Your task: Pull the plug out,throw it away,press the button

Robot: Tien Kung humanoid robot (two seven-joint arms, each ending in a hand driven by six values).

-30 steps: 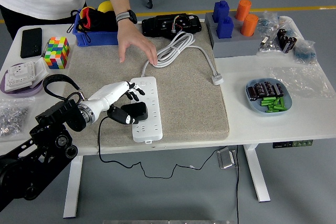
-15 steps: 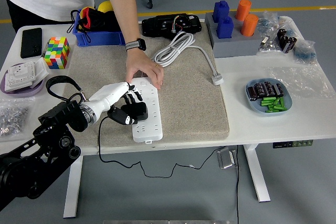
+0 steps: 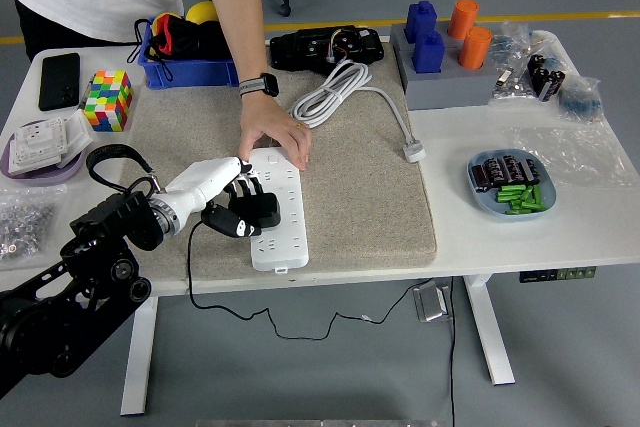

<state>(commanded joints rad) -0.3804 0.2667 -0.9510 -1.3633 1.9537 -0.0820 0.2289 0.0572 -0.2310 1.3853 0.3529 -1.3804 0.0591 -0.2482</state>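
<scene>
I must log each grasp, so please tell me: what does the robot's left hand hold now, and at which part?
The left hand grips the black plug by its body, while the plug sits in the power strip.

A rainbow-coloured puzzle cube (image 3: 108, 100) is sitting at the table's (image 3: 480, 237) far left, with a black phone (image 3: 58, 81) lying just beyond it and a blue bin (image 3: 186, 69) standing to its right. On the right side, a grey block (image 3: 446, 82) is carrying blue and orange cylinders, while a blue plate (image 3: 512, 189) is holding black and green batteries near the front.
</scene>
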